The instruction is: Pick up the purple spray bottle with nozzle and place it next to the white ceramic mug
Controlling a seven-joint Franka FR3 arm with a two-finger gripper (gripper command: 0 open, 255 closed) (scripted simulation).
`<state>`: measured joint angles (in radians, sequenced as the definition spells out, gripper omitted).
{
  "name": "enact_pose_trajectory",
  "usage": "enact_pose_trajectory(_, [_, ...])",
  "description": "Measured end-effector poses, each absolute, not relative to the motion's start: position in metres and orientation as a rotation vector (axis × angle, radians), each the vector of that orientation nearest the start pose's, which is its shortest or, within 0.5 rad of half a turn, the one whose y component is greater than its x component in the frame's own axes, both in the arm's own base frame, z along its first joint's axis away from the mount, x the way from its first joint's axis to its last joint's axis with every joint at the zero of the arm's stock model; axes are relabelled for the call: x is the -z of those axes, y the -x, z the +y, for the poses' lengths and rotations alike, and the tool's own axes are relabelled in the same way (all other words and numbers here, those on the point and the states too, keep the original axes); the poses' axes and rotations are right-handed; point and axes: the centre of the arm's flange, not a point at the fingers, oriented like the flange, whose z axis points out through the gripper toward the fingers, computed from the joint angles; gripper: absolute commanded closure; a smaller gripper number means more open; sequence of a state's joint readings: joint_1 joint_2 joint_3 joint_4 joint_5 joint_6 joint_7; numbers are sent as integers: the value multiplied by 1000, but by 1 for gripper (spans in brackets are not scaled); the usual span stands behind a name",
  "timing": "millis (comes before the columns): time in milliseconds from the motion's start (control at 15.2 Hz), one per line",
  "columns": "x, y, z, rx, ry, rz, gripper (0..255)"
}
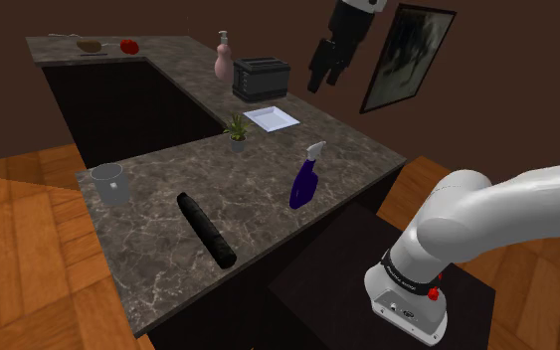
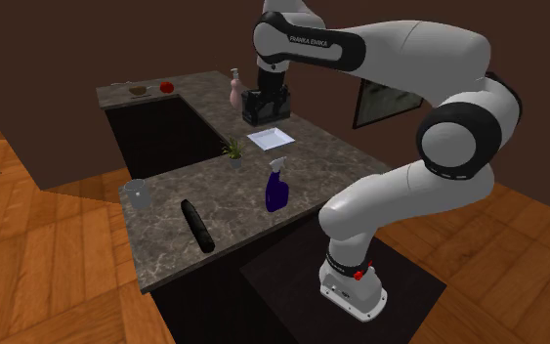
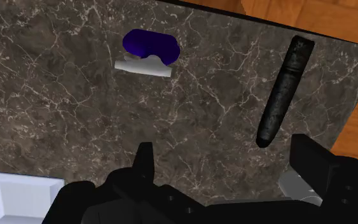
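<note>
- The arm (image 2: pixel 409 49) carries the words "FRANKA EMIKA" on a dark band near its upper joint.
- The purple spray bottle (image 1: pixel 305 184) (image 2: pixel 276 189) (image 3: pixel 149 43) stands upright on the marbled dark surface (image 1: pixel 258 189), with its long axis vertical.
- Its white spray head is on top. From the wrist view the head reads as a short bar across the purple body, and I cannot tell which end is the nozzle.
- The bottle is at the shoulder view's right part of the surface, near the edge.
- The grey mug (image 1: pixel 110 183) (image 2: pixel 137 193) stands well apart, at the shoulder view's left.
- A black cylinder (image 1: pixel 206 229) (image 3: pixel 282 95) lies flat between the two.
- The tool (image 1: pixel 325 82) (image 3: pixel 228 159) hangs high above the surface with its fingers wide apart and nothing between them.
</note>
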<state>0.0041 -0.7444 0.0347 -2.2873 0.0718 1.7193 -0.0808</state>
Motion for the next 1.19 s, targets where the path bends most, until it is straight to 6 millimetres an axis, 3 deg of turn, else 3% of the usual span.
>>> enact_pose_trajectory(132, [-620,-330,20,283,3070,-202,0])
enact_pose_trajectory(264, [-600,-320,7,312,3029,-336,0])
enact_pose_trajectory(792, [-500,-298,-60,440,2739,-966,0])
enact_pose_trajectory(1188, [-420,-311,-110,519,2432,-1387,0])
